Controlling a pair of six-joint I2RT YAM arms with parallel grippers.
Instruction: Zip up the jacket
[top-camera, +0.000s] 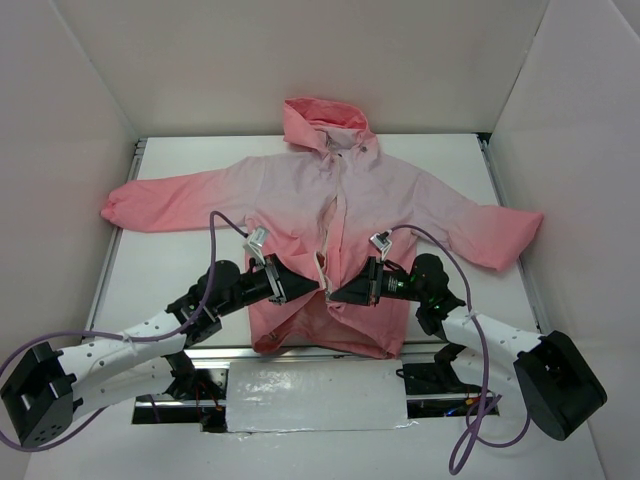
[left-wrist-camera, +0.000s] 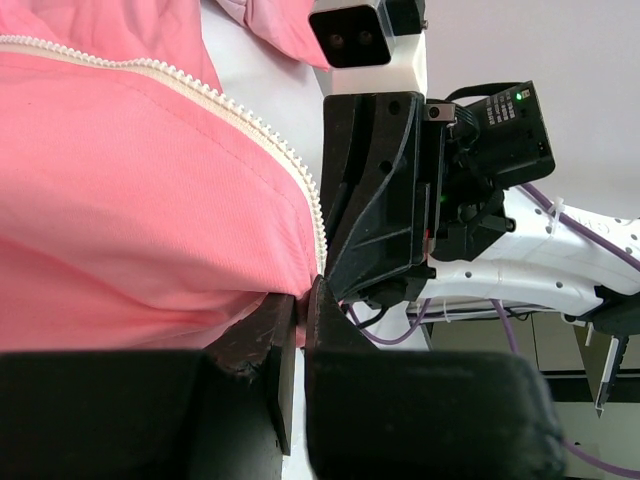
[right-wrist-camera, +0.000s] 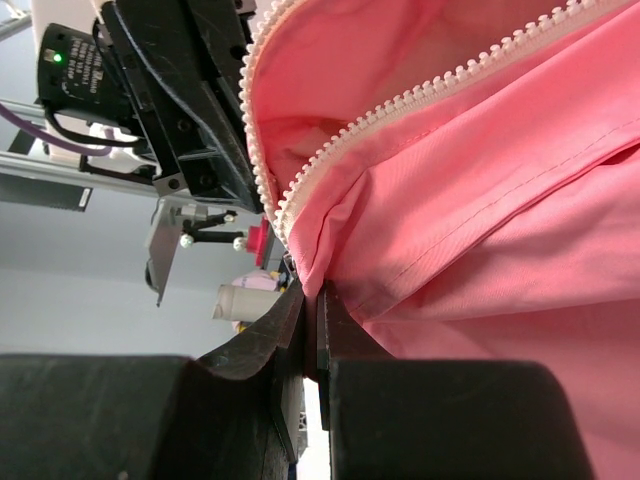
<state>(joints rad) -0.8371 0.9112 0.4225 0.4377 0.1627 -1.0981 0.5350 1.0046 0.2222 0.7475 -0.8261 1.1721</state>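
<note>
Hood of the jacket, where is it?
In the top view, the hood is at the far end of the jacket, centred by the back wall, opposite the hem end that the left end effector and right end effector grip.

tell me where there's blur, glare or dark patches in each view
top external: even soft light, jacket sharp, crinkled strip at the near edge bright; left wrist: zipper teeth crisp, left claw dark and underexposed; right wrist: teeth crisp, background soft, right claw near-black.
</note>
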